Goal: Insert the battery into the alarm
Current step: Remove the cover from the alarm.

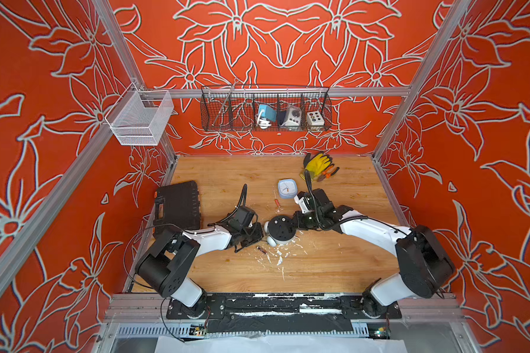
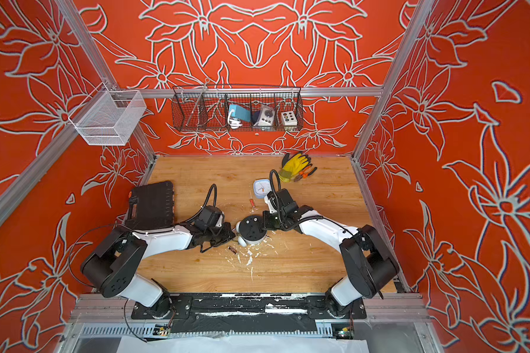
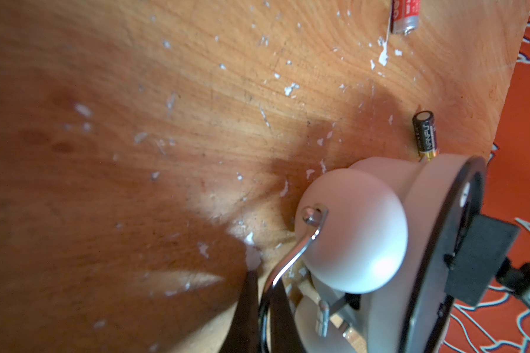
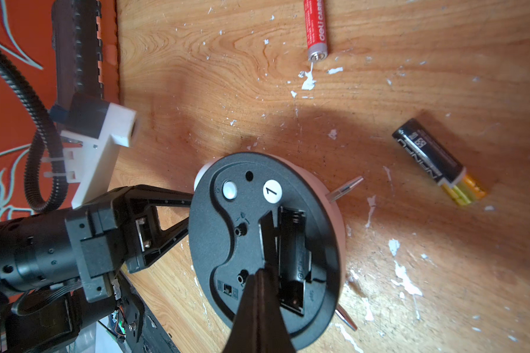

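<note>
The black-and-gold cylindrical battery lies loose on the wooden worktop in both top views. It is near the round white alarm with a black back, which rests face down between the two arms. The left end effector meets the alarm at its bell side, and the right end effector reaches over its back. Neither holds the battery. A red cylindrical battery lies farther off and could be picked up by mistake.

From the left wrist, the left end effector's fingers are closed on the alarm's thin wire handle, beside a white dome bell. That is a narrow hold, and I judge the alarm could pivot about the wire or rock on its bells if pressed from above. The battery lies close enough to be knocked and roll.

From the right wrist, the right end effector's fingers are pressed together at the raised black compartment door, apparently pinching its lower edge. The empty battery bay stands open beside it. Letting go to fetch the battery may let the door drop back over the bay. The battery lies flat on the wood, apart from the alarm, and is likely to slide under a pinch. Its ends must also match the bay's contacts or it will not seat.
</note>
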{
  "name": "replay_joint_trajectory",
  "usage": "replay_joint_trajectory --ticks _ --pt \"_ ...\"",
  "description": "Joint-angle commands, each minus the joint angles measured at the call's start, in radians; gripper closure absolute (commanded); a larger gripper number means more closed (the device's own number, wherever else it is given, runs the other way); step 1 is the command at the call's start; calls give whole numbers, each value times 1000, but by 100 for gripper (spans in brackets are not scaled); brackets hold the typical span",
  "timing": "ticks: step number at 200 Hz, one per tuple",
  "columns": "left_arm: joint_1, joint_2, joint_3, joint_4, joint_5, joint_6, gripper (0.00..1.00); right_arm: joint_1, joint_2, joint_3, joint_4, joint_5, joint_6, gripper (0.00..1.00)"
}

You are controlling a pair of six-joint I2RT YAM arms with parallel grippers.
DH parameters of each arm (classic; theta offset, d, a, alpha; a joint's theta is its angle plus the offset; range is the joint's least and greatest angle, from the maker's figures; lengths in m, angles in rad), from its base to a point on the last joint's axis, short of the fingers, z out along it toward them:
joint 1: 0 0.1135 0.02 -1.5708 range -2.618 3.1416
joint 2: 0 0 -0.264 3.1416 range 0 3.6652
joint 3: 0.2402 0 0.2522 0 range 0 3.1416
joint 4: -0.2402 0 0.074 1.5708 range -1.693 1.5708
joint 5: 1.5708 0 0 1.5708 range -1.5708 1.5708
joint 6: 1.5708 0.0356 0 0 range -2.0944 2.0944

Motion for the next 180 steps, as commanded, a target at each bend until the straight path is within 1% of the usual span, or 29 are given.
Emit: replay_joint_trajectory --ticks 1,31,92,138,180 --pt "-6 30 1 -53 -13 5 100 -9 -33 -19 -26 31 -15 100" --pt "-7 32 3 -53 -11 6 100 -25 -56 -27 -23 51 0 100" --pt "-6 37 8 -51 -7 9 100 -70 -76 -39 -5 4 13 100" --pt "-6 43 13 -51 -5 10 100 -135 -119 -51 -15 -4 12 100" --pt "-6 49 11 -51 -6 9 100 -202 -141 -105 -8 -16 16 100"
